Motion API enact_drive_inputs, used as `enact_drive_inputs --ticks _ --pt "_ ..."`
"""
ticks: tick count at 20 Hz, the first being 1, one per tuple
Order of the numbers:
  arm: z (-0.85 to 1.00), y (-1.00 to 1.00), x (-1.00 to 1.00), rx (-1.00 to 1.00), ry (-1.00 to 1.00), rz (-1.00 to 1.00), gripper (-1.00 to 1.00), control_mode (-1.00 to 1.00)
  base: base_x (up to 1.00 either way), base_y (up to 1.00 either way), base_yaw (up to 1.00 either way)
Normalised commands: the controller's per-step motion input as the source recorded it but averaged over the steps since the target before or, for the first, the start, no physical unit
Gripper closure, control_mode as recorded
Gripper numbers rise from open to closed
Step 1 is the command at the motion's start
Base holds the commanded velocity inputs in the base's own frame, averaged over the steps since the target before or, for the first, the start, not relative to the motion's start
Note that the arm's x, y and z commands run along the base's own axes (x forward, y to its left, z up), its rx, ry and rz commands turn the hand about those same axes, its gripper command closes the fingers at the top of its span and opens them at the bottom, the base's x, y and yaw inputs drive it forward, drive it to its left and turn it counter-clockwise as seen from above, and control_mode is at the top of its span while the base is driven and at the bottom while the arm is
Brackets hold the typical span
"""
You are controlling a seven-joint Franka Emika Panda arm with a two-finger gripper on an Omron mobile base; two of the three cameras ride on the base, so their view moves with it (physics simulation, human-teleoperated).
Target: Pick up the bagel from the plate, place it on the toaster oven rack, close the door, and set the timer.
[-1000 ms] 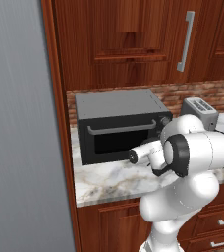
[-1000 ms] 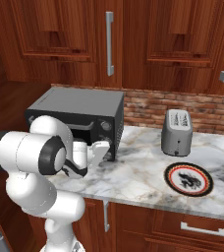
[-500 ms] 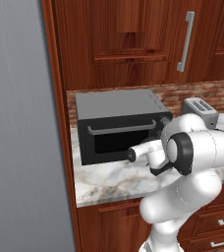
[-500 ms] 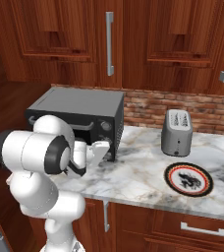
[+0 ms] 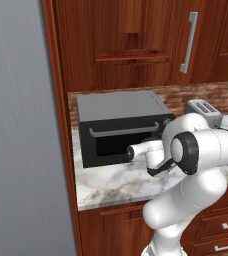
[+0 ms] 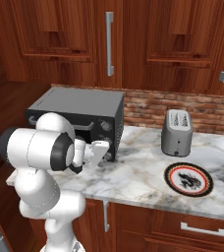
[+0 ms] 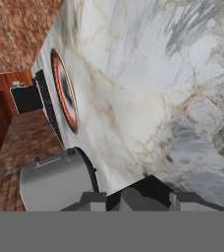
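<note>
- Right base view: the door (image 6: 79,129) of the toaster oven (image 6: 79,101) stands shut and upright, flush with the oven's front. The plate (image 6: 169,172) lies well apart to the right on the counter (image 6: 138,172), with its patterned centre bare.
- The bagel is judged to sit behind that door on the rack, since the glass is too dark to confirm it. The step in hand would then be setting the timer.
- The gripper (image 7: 133,197) hangs low just in front of the oven's right front corner, at the height of the lower knobs (image 6: 104,126). In the hand view it looks sideways along the counter toward the plate and the silver toaster (image 7: 55,179), not at the oven.
- Its dark tips sit at the bottom edge of the hand view with a dark shape between them. Whether the jaws stand apart or closed on something cannot be told.
- To do the step well, the wrist should first swing round until the fingers face the control column squarely. It should then straddle the timer knob with both fingers, close firmly and turn about the knob's own axis without pushing the oven back.
- The door faces out toward the robot. Its long axis runs level, parallel to the counter's front edge, and the silver handle (image 5: 122,132) lies along its top in the same direction.
- The knobs' axes point straight out of the front panel.
</note>
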Motion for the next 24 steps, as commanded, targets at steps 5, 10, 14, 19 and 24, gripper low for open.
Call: enact_drive_inputs --ticks 5,10,14,19,24 --pt "0.02 -0.52 0.0 0.71 0.0 0.3 1.0 -1.0 0.0 0.0 0.0" --pt "0.0 -0.47 0.0 0.69 0.03 0.41 1.0 -1.0 0.0 0.0 0.0" --pt "0.0 -0.22 0.0 0.72 0.1 0.48 1.0 -1.0 0.0 0.0 0.0" --pt "0.0 -0.15 0.0 0.72 0.11 0.5 1.0 -1.0 0.0 0.0 0.0" --pt "0.0 -0.04 0.0 0.76 0.11 0.52 1.0 -1.0 0.0 0.0 0.0"
